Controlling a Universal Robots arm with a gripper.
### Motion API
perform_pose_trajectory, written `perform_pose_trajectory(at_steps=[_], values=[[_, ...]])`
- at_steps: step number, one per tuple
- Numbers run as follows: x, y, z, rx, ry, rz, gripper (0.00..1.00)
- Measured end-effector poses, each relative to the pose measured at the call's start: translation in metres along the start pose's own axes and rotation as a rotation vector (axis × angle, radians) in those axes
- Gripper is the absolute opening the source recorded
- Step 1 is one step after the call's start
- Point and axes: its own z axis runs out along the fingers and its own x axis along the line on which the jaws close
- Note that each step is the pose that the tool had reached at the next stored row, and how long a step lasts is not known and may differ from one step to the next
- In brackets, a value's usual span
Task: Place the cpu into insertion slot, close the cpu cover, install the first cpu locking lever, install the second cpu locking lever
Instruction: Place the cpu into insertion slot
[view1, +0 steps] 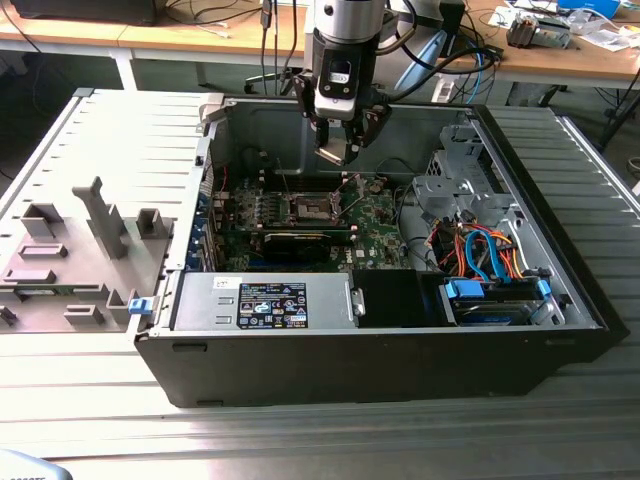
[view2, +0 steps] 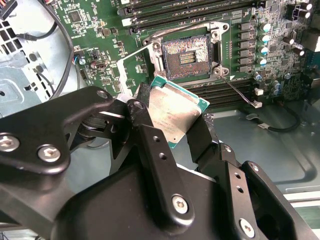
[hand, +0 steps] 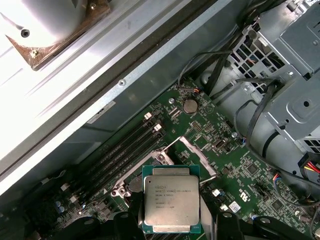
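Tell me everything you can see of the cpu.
The cpu is a flat square chip: dull silver-grey metal face with faint print, thin green border round it. The claw grips it by two opposite edges, holding it tilted in the air above the green board, short of the open insertion slot. Nothing else touches it.

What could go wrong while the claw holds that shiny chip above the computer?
The cpu hangs tilted in the claw above the insertion slot, so it might land crooked and hurt the slot. It might also slip out, or bump the raised cpu cover.
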Motion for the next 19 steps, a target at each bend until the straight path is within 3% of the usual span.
perform_pose_trajectory(at_steps=[19], values=[[0.0000, 0.0000, 0.0001, -0.0001, -0.0007, 0.009, 0.54]])
